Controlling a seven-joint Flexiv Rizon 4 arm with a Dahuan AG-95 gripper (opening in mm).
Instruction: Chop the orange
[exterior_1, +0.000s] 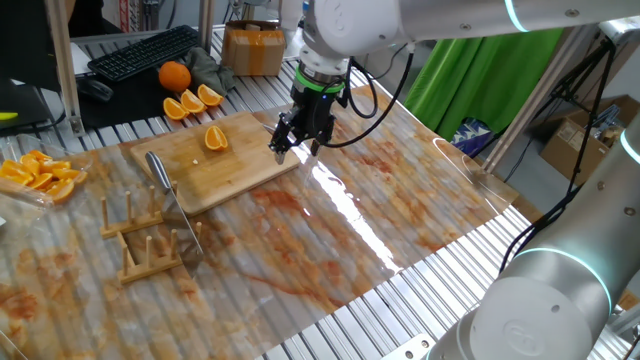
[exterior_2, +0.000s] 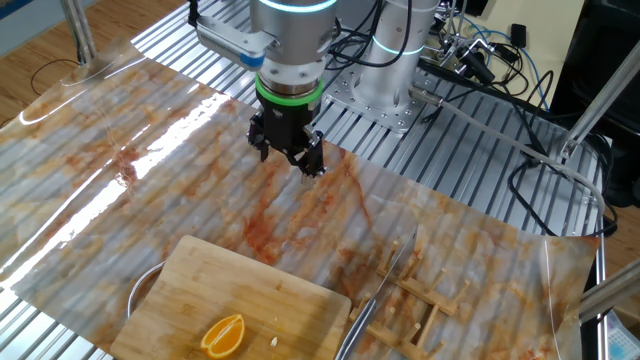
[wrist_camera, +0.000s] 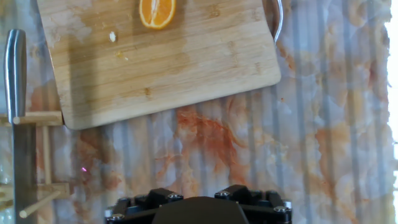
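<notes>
Orange (exterior_1: 215, 138) is a small wedge: bright orange flesh facing up, thin rind along the curved edge, pale pith line down the middle, segment lines visible in the hand view. It lies on the bamboo cutting board (exterior_1: 240, 160), toward the board's far side from the arm, with nothing touching it; a small pale scrap (wrist_camera: 112, 37) lies on the board near it. Pincer (exterior_1: 295, 143) points straight down over the stained plastic sheet (exterior_1: 380, 200) on the table (exterior_1: 420, 330), just past the board's edge and well apart from the wedge; it holds nothing, and the fingers are spread wide. Knife (exterior_1: 165, 190) rests on the wooden rack (exterior_1: 150, 245) beside the board, handle end up near the board's corner. Off the board: a whole round orange (exterior_1: 174, 74) with loose slices (exterior_1: 190, 102) beside it, and a heap of slices (exterior_1: 38, 175) at the table's edge. No readable labels, brands or writing anywhere.
</notes>
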